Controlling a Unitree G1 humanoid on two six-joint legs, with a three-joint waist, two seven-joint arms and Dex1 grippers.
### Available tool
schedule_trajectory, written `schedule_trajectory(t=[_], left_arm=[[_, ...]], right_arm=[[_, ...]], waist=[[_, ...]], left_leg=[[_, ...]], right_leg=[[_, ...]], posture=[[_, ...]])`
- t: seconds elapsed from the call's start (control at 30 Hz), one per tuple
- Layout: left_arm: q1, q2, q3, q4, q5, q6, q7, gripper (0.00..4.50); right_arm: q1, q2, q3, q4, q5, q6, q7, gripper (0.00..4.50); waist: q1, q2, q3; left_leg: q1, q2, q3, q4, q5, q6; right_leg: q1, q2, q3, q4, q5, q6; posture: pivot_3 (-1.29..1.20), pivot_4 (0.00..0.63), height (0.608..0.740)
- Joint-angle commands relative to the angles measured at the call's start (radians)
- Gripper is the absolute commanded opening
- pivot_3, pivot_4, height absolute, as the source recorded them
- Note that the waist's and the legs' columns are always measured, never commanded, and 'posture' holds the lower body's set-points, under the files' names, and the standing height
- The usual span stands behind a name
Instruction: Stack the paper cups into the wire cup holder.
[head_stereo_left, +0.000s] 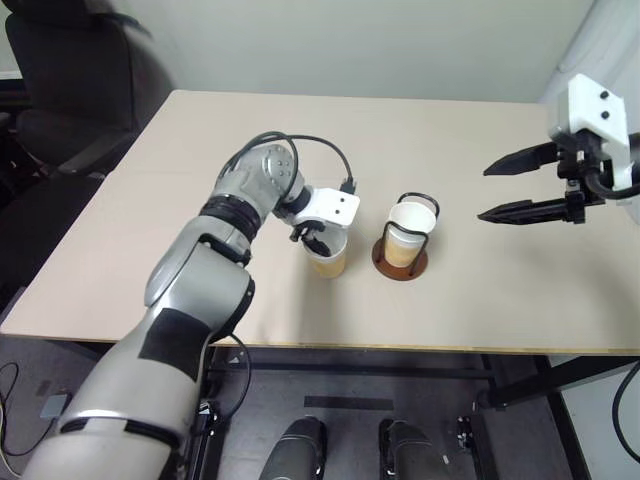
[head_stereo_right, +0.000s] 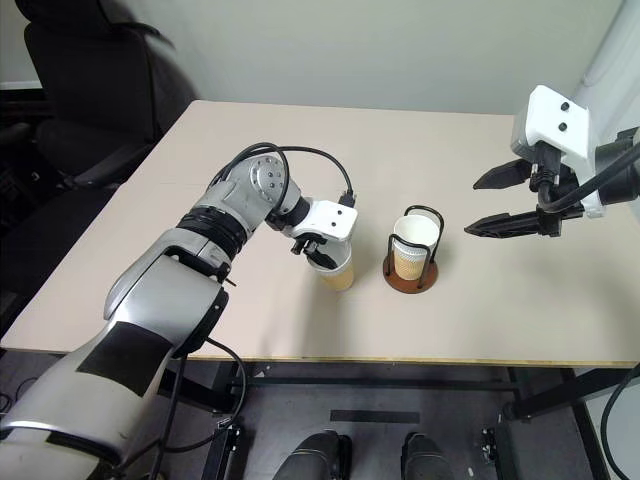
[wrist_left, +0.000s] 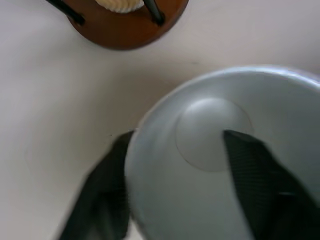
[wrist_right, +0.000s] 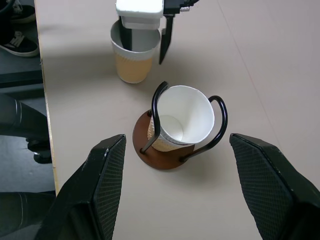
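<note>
L arm reaches forward and toward the robot's right over the counter, elbow bent, wrist turned so the left gripper (head_stereo_right: 322, 250) points steeply down. Its jaws straddle one wall of a paper cup (wrist_right: 132, 59): one finger inside, one outside, w/ a gap showing at the outer finger. R arm held raised at the right side; right gripper (head_stereo_left: 520, 185) angled slightly down toward the robot's left, jaws spread wide, holding nothing.

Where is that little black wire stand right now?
The wire cup holder stands near the middle of the table, toward its front edge, with a paper cup inside it. Another paper cup stands just to its left, under the left gripper.
</note>
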Motion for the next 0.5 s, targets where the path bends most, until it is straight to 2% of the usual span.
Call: schedule_trajectory(t=[0.03, 0.07, 0.13, 0.2, 0.5], left_arm=[[-0.094, 0.002, 0.035, 0.006, 0.004, 0.011, -0.044, 1.21], [-0.132, 0.003, 0.038, 0.010, 0.005, 0.014, -0.063, 0.81], [-0.201, 0.007, 0.042, 0.016, 0.010, 0.022, -0.096, 0.63], [-0.253, 0.005, 0.050, 0.025, 0.008, 0.036, -0.131, 0.03], [-0.341, -0.017, 0.086, 0.038, 0.008, 0.067, -0.174, 0.03]], right_arm=[[-0.003, -0.038, -0.015, 0.004, -0.001, -0.025, 0.013, 3.34], [-0.008, -0.045, -0.005, 0.016, -0.004, -0.031, 0.026, 3.34], [-0.019, -0.055, 0.012, 0.041, -0.013, -0.045, 0.050, 3.34], [-0.031, -0.061, 0.026, 0.069, -0.021, -0.059, 0.071, 3.34], [-0.056, -0.063, 0.052, 0.143, -0.060, -0.099, 0.101, 3.34]], waist=[[0.001, 0.000, 0.000], [0.002, 0.000, 0.000], [0.003, -0.001, 0.001], [0.004, -0.001, 0.001], [0.001, 0.000, 0.000]], left_leg=[[-0.001, 0.000, -0.001, 0.000, -0.001, 0.001], [0.000, 0.000, -0.001, 0.000, -0.001, 0.001], [0.000, 0.000, 0.000, 0.001, -0.001, 0.001], [-0.001, -0.001, 0.000, 0.001, 0.000, 0.002], [-0.001, 0.001, 0.000, 0.000, -0.003, 0.002]], right_leg=[[0.000, -0.001, 0.000, 0.000, 0.000, 0.000], [0.000, -0.001, 0.000, 0.000, 0.000, 0.000], [0.002, -0.001, 0.001, -0.001, -0.002, -0.004], [0.001, 0.000, 0.000, -0.003, -0.002, -0.005], [0.000, 0.000, 0.002, -0.002, -0.004, -0.006]], posture=[[0.00, 0.150, 0.740], [0.00, 0.150, 0.740], [0.00, 0.150, 0.740], [0.00, 0.150, 0.740], [0.00, 0.150, 0.740]])
